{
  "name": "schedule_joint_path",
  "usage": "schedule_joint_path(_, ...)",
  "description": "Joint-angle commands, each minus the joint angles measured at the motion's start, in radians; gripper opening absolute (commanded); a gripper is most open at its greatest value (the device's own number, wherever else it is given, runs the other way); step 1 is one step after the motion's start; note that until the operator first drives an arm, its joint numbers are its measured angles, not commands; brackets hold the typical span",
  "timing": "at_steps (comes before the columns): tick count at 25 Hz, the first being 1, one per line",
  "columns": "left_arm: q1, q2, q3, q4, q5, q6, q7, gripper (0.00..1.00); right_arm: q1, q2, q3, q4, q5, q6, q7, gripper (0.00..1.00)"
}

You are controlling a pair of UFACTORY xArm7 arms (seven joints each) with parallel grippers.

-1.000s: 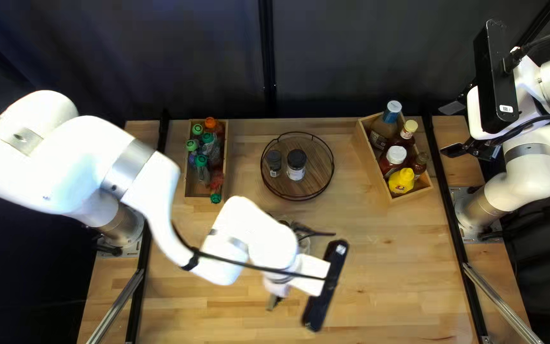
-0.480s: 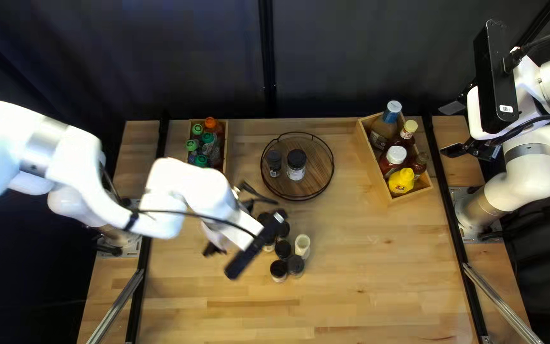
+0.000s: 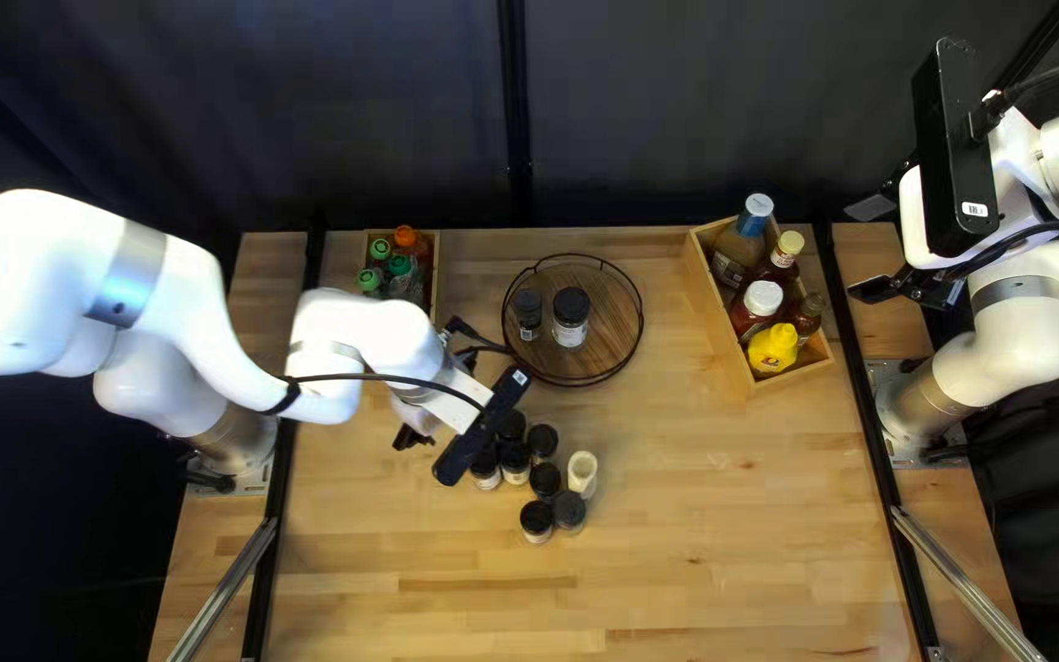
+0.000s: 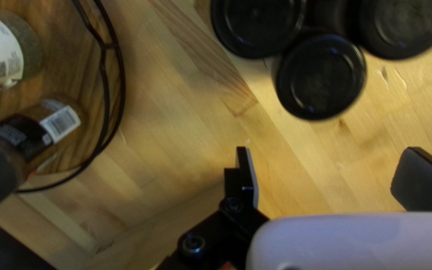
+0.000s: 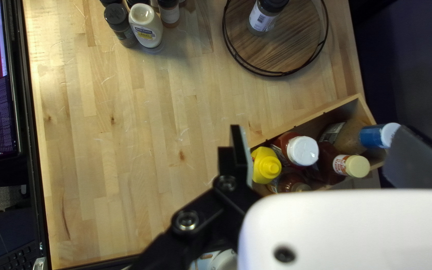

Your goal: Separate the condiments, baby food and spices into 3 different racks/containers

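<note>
Left pincer [image 3: 446,390] has slid up, near black-topped jars [image 3: 536,521] around the top left view's middle. It and the right pincer [image 3: 873,248] are wide open. Two more jars [image 3: 571,321] sit on the round tray [image 3: 611,307] above.

Here's the left arm [image 3: 150,272], stretched well out from its base, wrist bent down, its gripper [image 3: 444,390] spread wide! Across from it, the right arm [image 3: 1005,356] sits folded close above its own base, the right gripper [image 3: 870,250] facing inward, fingers well apart.
</note>
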Motion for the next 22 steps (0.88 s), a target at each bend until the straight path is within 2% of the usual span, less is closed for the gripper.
schedule_joint_path(1, -0.005, 0.049, -0.005, 0.036, -0.005, -0.013, 0.002, 1.0, 0.0, 0.0, 0.0, 0.0, 0.0, 0.0, 0.0, 1.0)
schedule_joint_path(6, -0.009, 0.105, -0.006, 0.093, -0.012, -0.003, 0.022, 1.0, 0.0, 0.0, 0.0, 0.0, 0.0, 0.0, 0.0, 1.0)
schedule_joint_path(12, -0.009, 0.111, -0.002, 0.099, -0.025, -0.002, 0.043, 1.0, 0.0, 0.0, 0.0, 0.0, 0.0, 0.0, 0.0, 1.0)
schedule_joint_path(13, -0.009, 0.111, -0.002, 0.098, -0.026, -0.002, 0.044, 0.96, 0.0, 0.0, 0.0, 0.0, 0.0, 0.0, 0.0, 1.0)
schedule_joint_path(14, -0.008, 0.11, -0.002, 0.098, -0.025, -0.002, 0.042, 0.82, 0.0, 0.0, 0.0, 0.0, 0.0, 0.0, 0.0, 1.0)
schedule_joint_path(15, -0.008, 0.111, -0.001, 0.099, -0.025, -0.002, 0.042, 0.47, 0.0, 0.0, 0.0, 0.0, 0.0, 0.0, 0.0, 1.0)
schedule_joint_path(16, -0.007, 0.111, -0.001, 0.1, -0.025, -0.003, 0.042, 0.09, 0.0, 0.0, 0.0, 0.0, 0.0, 0.0, 0.0, 1.0)
schedule_joint_path(19, -0.007, 0.112, -0.001, 0.104, -0.022, 0.0, 0.036, 0.01, 0.0, 0.0, 0.0, 0.0, 0.0, 0.0, 0.0, 1.0)
schedule_joint_path(22, -0.007, 0.105, -0.002, 0.112, -0.02, 0.014, 0.031, 0.0, 0.0, 0.0, 0.0, 0.0, 0.0, 0.0, 0.0, 1.0)
